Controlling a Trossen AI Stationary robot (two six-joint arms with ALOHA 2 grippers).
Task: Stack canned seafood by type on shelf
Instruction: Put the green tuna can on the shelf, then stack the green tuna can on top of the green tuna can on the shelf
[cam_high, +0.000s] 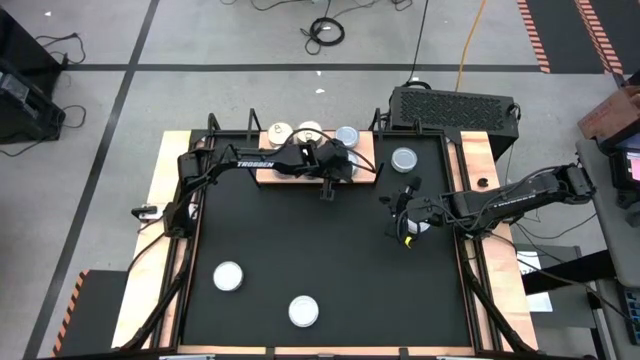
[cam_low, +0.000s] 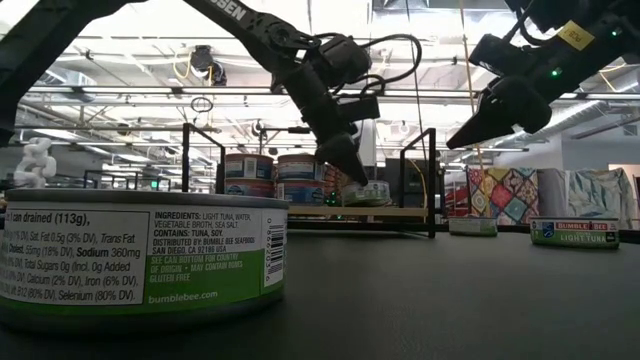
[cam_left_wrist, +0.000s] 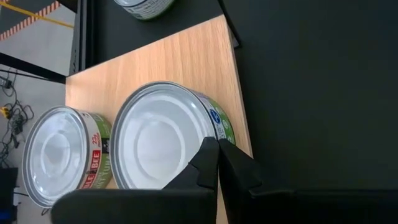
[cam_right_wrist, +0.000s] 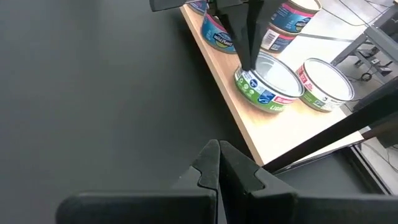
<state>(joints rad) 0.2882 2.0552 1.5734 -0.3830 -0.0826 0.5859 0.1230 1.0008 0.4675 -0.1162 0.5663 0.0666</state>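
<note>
Two claws are at work over the black counter (cam_high: 330, 250), both with fingers pressed together and holding nothing. The left claw (cam_left_wrist: 217, 163) hangs over the front edge of the shelf (cam_high: 268, 176), its tip just above or on the rim of a green-labelled tin (cam_left_wrist: 163, 140); I cannot tell whether it touches. A second single tin (cam_left_wrist: 57, 152) sits just beside that one on the board, and the right wrist view shows one stack of two tins (cam_right_wrist: 283, 22) and single blue-labelled tins further along the shelf. The right claw (cam_right_wrist: 219, 163) hovers above the counter in front of the shelf, with a tin standing under it. Also off the shelf, one tin (cam_high: 404, 159) lies near the counter's back right corner, and two more (cam_high: 228, 277) (cam_high: 303, 311) lie near the front edge.
</note>
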